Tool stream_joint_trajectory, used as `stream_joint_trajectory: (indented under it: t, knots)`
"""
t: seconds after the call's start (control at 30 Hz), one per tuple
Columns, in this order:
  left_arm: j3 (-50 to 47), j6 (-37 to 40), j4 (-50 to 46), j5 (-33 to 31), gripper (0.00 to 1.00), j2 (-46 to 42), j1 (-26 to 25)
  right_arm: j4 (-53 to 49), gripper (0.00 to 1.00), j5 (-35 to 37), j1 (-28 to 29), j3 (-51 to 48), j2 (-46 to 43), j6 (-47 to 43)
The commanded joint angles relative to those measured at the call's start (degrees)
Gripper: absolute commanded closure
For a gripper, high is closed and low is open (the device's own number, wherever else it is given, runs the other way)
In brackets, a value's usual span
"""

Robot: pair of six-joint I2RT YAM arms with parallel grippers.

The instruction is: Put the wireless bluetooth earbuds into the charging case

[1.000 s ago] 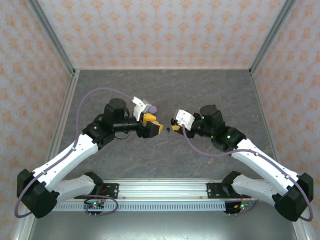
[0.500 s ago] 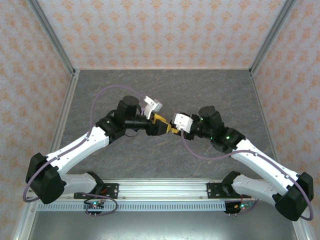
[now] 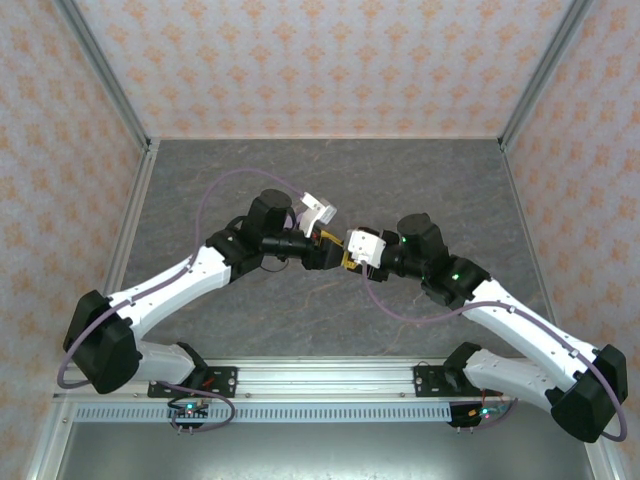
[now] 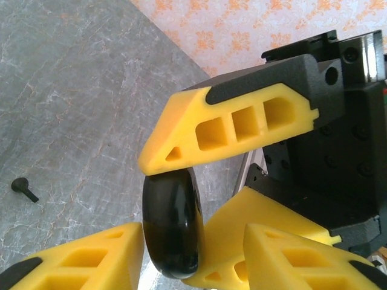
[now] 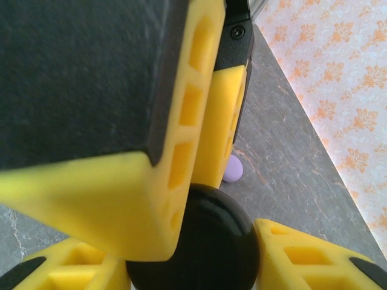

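- My right gripper (image 5: 193,248) is pinching the black case (image 4: 172,226) by its rim.
- My left gripper (image 4: 190,241) is flanking its flat faces; whether it is gripping, I cannot tell.
- A black earbud (image 4: 23,187) and a lilac round thing (image 5: 232,169) are lying on the table (image 4: 72,90), clear of the case.

— Where does the top camera sit?
— High at the near edge, looking down over the whole table (image 3: 400,170).
— And the wrist ones?
— Very close, facing each other; both share the black case (image 4: 172,223) (image 5: 199,241).
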Motion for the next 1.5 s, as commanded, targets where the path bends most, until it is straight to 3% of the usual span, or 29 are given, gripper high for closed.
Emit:
stream_joint_trajectory:
  t: [0.0,0.5,0.77,0.9,1.0,1.13,1.3,1.47]
  knots:
    - [1.72,-0.64,1.98,1.72,0.56,0.15,-0.47,1.96,0.56,-2.24,0.36,-0.75,-1.36,-1.20]
    - [1.03,-0.71,3.02,2.79,0.78,0.10,-0.70,2.80,0.53,-1.94,0.38,-0.04,-1.71,2.19]
    - [-0.57,1.09,2.93,-1.70,0.80,-3.60,-0.69,1.27,0.22,-0.18,0.37,0.22,-3.41,7.01]
    - [-3.18,3.14,4.69,-5.73,0.81,-6.74,-0.65,2.59,0.07,-2.52,-0.79,-0.76,-5.82,13.91]
    - [-6.02,5.24,7.39,-8.55,0.81,-9.62,-0.71,6.88,0.01,-5.06,-2.70,-2.12,-7.86,23.76]
    - [-10.81,8.26,12.47,-12.46,0.81,-14.02,-0.66,16.34,0.01,-9.81,-5.20,-5.07,-9.74,38.76]
    - [-17.79,10.63,20.11,-17.48,0.81,-20.07,-0.66,29.37,0.01,-10.41,-5.80,-8.50,-9.68,57.05]
    - [-21.69,11.72,23.67,-19.10,0.81,-24.21,-0.65,30.93,0.01,-14.17,-5.69,-7.51,-6.42,59.97]
